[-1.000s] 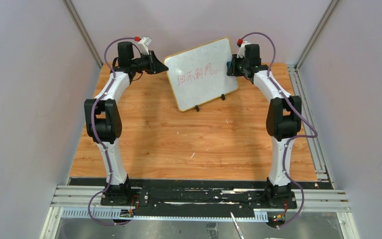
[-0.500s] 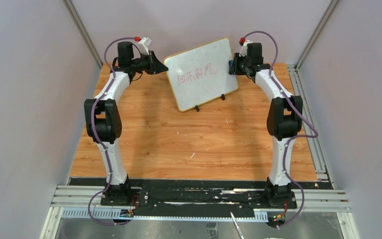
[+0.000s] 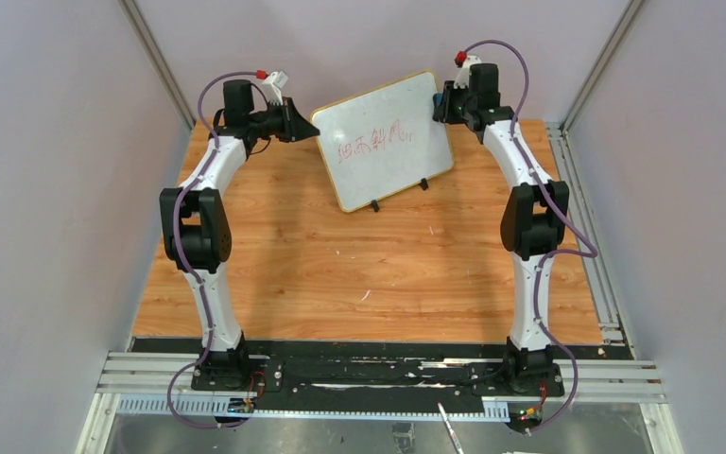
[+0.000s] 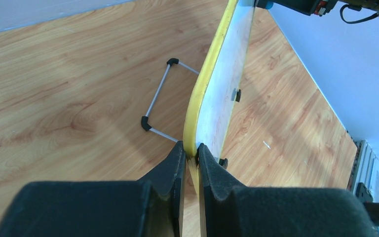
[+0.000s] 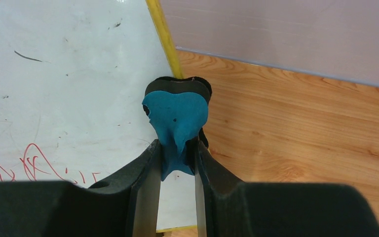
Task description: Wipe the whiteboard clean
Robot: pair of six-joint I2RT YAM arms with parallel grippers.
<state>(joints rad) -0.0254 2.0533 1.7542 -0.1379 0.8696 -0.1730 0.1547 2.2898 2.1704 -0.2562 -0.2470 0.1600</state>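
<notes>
- Top view: the whiteboard (image 3: 383, 140) stands tilted at the far edge of the table (image 3: 340, 274), about midway along it, with two black feet on its lower edge.
  - The left gripper (image 3: 312, 130) meets its left corner and the right gripper (image 3: 439, 102) sits at its upper right corner.
  - Red handwriting runs across the middle of the board. You won't be able to read it from here, and no brand or label shows.
- Left wrist view: the jaws are pinched nearly closed on the board's thin yellow frame edge.
  - A wire stand (image 4: 158, 103) props the board from behind.
  - Expect the board to be light, thin and stiff, likely to tip or skid if you press hard.
  - The frame edge looks like the right place to hold it. The glossy face is probably too slick to grip.
- Right wrist view: the jaws are squeezed tight on a blue eraser (image 5: 176, 118), which bulges, so treat it as soft.
  - It sits by the board's right frame edge, and whether it touches the board I cannot tell.
  - The red strokes lie at lower left of this view and are unreadable.
</notes>
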